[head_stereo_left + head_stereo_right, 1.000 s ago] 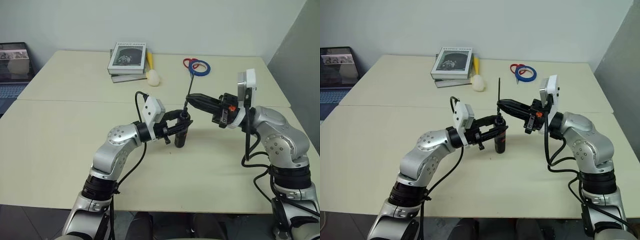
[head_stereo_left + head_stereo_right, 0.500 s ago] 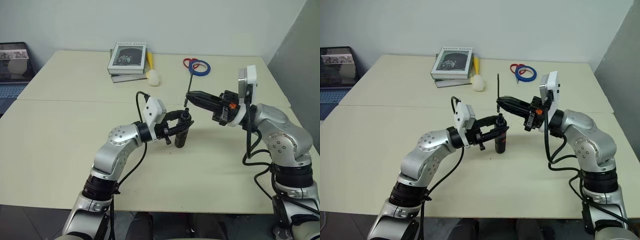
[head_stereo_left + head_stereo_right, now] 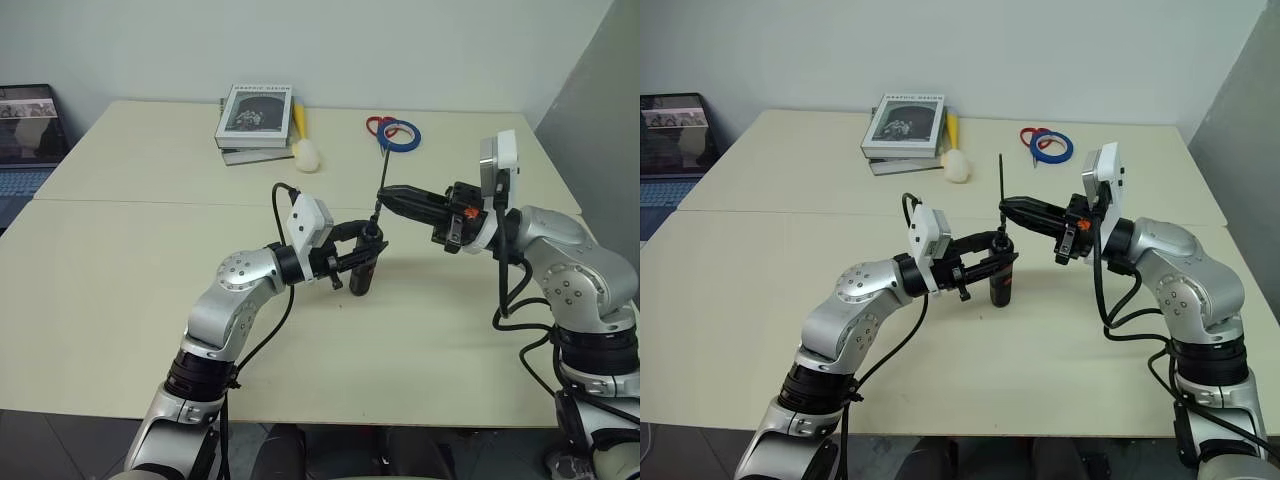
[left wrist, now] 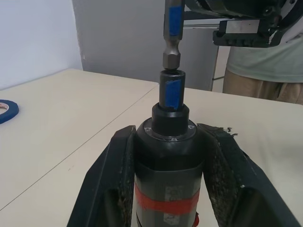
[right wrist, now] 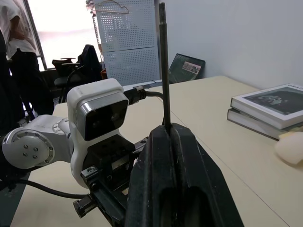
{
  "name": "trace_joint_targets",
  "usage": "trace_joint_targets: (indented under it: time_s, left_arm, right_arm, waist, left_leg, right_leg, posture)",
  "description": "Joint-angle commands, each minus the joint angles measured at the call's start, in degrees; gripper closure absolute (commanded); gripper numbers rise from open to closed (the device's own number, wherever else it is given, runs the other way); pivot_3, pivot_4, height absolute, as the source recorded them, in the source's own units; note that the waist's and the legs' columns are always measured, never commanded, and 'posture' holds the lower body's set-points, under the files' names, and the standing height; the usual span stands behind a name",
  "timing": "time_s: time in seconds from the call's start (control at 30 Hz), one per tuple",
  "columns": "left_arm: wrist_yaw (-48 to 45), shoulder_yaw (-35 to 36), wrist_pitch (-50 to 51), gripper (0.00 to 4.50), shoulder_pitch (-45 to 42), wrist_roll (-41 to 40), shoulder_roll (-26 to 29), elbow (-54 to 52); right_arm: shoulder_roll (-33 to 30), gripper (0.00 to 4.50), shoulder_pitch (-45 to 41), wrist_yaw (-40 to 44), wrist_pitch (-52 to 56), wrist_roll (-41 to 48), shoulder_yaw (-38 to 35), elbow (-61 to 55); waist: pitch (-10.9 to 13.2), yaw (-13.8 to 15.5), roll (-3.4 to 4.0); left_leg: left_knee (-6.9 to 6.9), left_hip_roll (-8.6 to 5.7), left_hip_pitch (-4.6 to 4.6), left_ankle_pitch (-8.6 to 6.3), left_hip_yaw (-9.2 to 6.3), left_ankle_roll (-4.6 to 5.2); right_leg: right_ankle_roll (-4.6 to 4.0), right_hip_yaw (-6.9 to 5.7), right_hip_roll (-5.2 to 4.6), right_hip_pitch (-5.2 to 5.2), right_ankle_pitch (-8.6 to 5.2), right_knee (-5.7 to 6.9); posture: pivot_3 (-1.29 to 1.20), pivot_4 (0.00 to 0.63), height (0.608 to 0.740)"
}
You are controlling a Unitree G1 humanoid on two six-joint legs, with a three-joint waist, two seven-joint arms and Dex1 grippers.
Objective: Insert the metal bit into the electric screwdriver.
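Hovering the thin dark grey metal bit [image 3: 1000,182], pinched in the right gripper [image 3: 1006,209], just above the chuck of the slim black red-banded electric screwdriver [image 3: 1000,278] clamped upright by the left gripper [image 3: 992,262], so a straight push down looks next.

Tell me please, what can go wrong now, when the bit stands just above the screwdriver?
1. The metal bit hangs just above the socket of the electric screwdriver, in line with its axis; pushing down askew could jam it on the rim.
2. The right pincer pinches the thin bit low on its shaft, so it may tilt or slip under pressure.
3. The left pincer holds the screwdriver upright in the air; a sideways push might tip it.
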Motion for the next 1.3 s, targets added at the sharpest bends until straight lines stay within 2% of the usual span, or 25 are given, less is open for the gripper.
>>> trace_joint_targets:
  time_s: [0.03,1.3]
  left_arm:
    - [-0.04,-0.60,0.55,2.86,0.22,1.36,0.88,0.14]
    - [0.10,-0.88,0.89,2.86,0.61,1.35,0.93,-0.30]
  right_arm:
    - [-0.61,4.50,-0.48,0.29,-0.25,1.06,-1.52,-2.41]
    - [0.88,4.50,-1.05,0.54,-1.59,-0.80,0.10,-1.42]
  waist:
    - [0.00,0.00,0.00]
    - [0.00,-0.01,0.00]
  left_leg:
    - [0.00,0.00,0.00,0.00,0.00,0.00]
    - [-0.01,0.00,0.00,0.00,0.00,0.00]
  right_leg:
    - [0.00,0.00,0.00,0.00,0.00,0.00]
    - [-0.01,0.00,0.00,0.00,-0.01,-0.04]
  posture:
    - [0.00,0.150,0.740]
    - [0.00,0.150,0.740]
